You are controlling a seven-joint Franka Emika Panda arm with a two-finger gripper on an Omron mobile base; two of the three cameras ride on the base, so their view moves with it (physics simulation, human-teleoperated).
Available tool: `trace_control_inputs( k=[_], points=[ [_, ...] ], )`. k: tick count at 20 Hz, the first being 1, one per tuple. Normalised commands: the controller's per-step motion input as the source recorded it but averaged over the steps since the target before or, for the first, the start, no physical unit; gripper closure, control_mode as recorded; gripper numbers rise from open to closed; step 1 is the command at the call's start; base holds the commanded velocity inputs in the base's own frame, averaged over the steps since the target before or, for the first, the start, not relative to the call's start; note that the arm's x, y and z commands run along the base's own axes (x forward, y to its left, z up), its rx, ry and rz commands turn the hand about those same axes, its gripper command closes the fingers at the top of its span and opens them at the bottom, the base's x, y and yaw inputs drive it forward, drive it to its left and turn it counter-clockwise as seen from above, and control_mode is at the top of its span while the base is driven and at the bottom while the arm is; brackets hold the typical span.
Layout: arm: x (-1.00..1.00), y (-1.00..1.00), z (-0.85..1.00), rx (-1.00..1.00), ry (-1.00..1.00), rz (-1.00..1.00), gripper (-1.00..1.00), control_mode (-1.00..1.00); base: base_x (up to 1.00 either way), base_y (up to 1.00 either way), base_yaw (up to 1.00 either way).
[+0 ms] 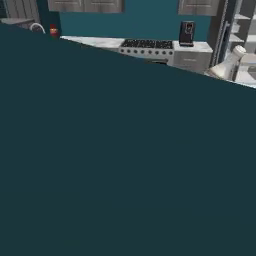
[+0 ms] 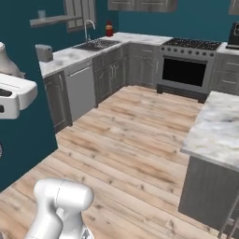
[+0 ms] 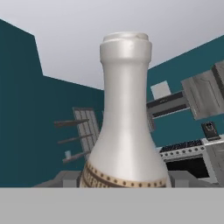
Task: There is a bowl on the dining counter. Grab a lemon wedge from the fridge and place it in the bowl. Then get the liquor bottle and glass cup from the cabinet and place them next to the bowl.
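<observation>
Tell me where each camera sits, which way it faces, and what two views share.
Left base view: behind the arm's left, mostly facing a teal wall; the stove beyond.
Right base view: behind the arm's right, over the wood floor toward sink and stove; white arm at lower left.
Hand view: looks along the liquor bottle.
Shared: bottle and stove.

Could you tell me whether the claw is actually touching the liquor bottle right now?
Yes. In the hand view the liquor bottle rises close before the camera, held in the claw.

Glossy, smooth pale liquor bottle [image 3: 125, 131]; wood-plank floor [image 2: 135, 140]
</observation>
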Motion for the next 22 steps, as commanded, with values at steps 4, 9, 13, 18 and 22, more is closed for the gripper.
trace_control_inputs(
  k=[4, 9, 13, 18, 22],
  points=[
    [0.00, 0.00, 0.00, 0.00, 0.00, 0.00, 1.00, 1.00, -0.05, -1.00, 0.00],
    [0.00, 0.00, 0.00, 0.00, 0.00, 0.00, 1.00, 1.00, 0.00, -1.00, 0.00],
    [0.00, 0.00, 0.00, 0.00, 0.00, 0.00, 1.00, 1.00, 0.01, -1.00, 0.00],
    [0.00, 0.00, 0.00, 0.00, 0.00, 0.00, 1.00, 1.00, 0.20, -0.95, -0.02],
    [0.00, 0.00, 0.00, 0.00, 0.00, 0.00, 1.00, 1.00, 0.49, -0.76, -0.10]
  ],
)
